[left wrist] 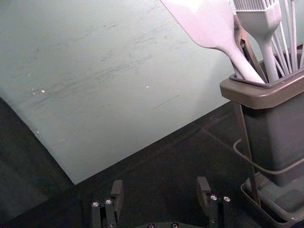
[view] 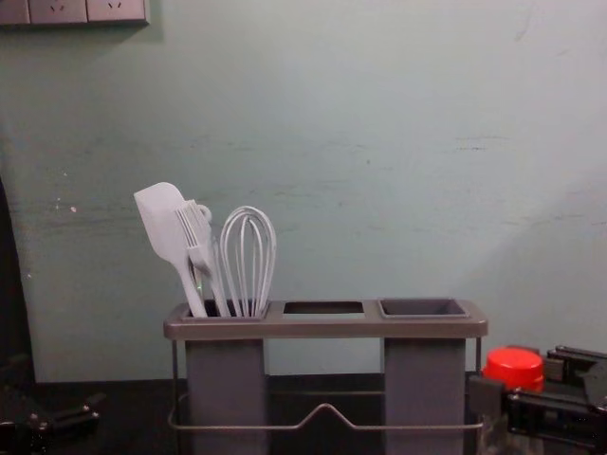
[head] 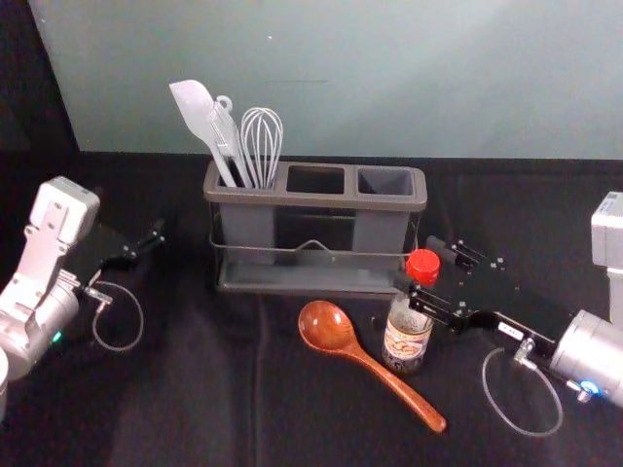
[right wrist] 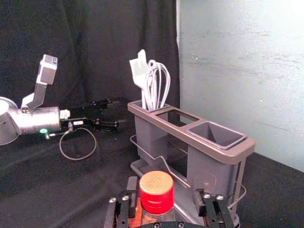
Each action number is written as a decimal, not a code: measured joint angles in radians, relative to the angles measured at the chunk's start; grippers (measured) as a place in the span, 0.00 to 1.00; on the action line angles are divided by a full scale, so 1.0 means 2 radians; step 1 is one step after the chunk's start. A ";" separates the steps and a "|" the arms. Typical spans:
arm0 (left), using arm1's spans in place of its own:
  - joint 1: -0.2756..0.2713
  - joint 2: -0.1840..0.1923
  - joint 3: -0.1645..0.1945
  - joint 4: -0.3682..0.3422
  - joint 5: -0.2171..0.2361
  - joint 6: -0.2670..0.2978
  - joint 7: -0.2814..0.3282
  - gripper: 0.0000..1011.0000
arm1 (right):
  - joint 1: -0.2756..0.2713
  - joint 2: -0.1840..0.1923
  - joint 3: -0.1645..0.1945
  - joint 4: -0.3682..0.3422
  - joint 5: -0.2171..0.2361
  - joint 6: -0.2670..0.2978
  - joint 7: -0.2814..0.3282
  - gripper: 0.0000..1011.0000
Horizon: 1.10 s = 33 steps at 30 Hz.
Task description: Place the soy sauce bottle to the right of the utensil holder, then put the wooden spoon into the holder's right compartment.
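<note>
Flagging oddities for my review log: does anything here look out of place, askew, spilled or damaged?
One oddity: the utensil holder has no bin under its middle opening, unlike the left and right ones. No spill or damage is visible; the soy sauce bottle is capped and the wooden spoon looks whole.

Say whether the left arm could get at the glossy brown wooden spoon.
Probably yes: nothing stands between the open left gripper and the spoon's bowl; the right gripper is past it, at the red-capped bottle.
</note>
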 joint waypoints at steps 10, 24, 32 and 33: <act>0.000 0.000 0.000 0.000 0.000 0.000 0.000 0.99 | 0.000 0.000 0.001 -0.001 0.000 -0.001 0.000 0.42; 0.000 0.000 0.000 0.000 0.000 0.000 0.000 0.99 | -0.028 0.021 0.033 -0.033 0.006 -0.008 -0.011 0.38; 0.000 0.000 0.000 0.000 0.000 0.000 0.000 0.99 | -0.055 0.040 0.086 -0.040 0.012 -0.019 -0.028 0.38; 0.000 0.000 0.000 0.000 0.000 0.000 0.000 0.99 | -0.056 0.040 0.094 -0.036 0.012 -0.021 -0.031 0.38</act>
